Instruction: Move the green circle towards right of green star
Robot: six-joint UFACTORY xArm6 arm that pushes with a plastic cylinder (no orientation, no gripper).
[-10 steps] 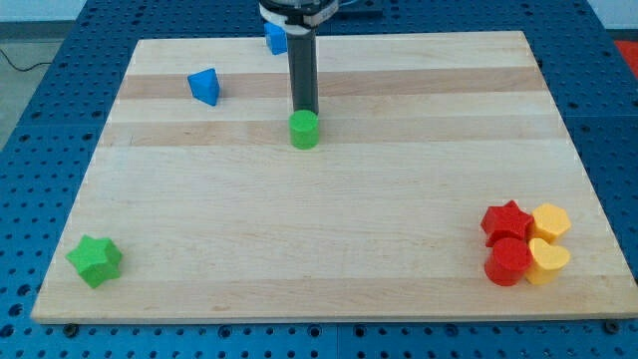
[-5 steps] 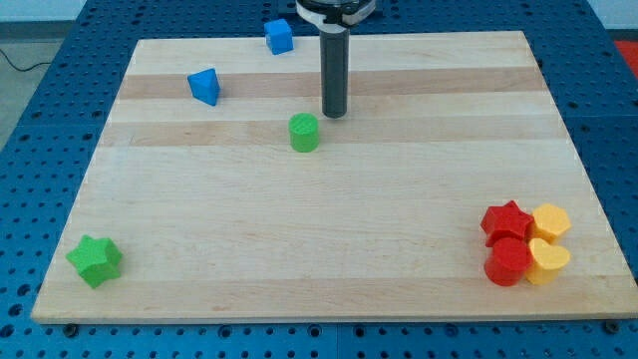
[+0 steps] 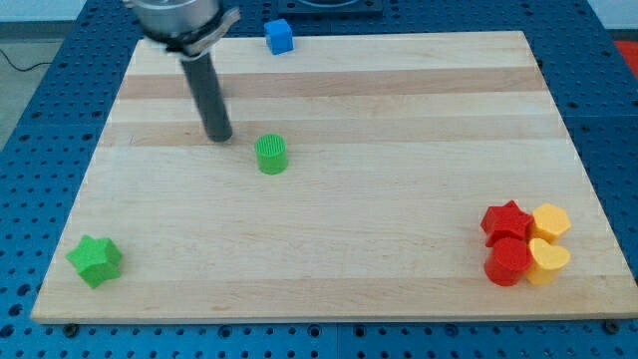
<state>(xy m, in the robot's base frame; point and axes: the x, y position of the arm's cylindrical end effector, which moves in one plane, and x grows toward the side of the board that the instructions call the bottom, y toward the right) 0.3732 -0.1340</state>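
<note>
The green circle (image 3: 270, 155) stands upright on the wooden board (image 3: 329, 239), left of the middle. The green star (image 3: 95, 260) lies near the board's bottom left corner, far below and left of the circle. My tip (image 3: 218, 137) rests on the board just left of and slightly above the green circle, a small gap apart from it. The rod rises toward the view's top left and hides whatever lies behind it.
A blue cube (image 3: 280, 36) sits at the board's top edge. At the bottom right, a red star (image 3: 505, 220), a red cylinder (image 3: 508, 261), a yellow hexagon (image 3: 550, 220) and a yellow heart (image 3: 547, 259) are clustered together.
The green circle has slid down and to the left. My tip has swung from the circle's upper right to its upper left. The blue block at the upper left is now hidden behind the rod.
</note>
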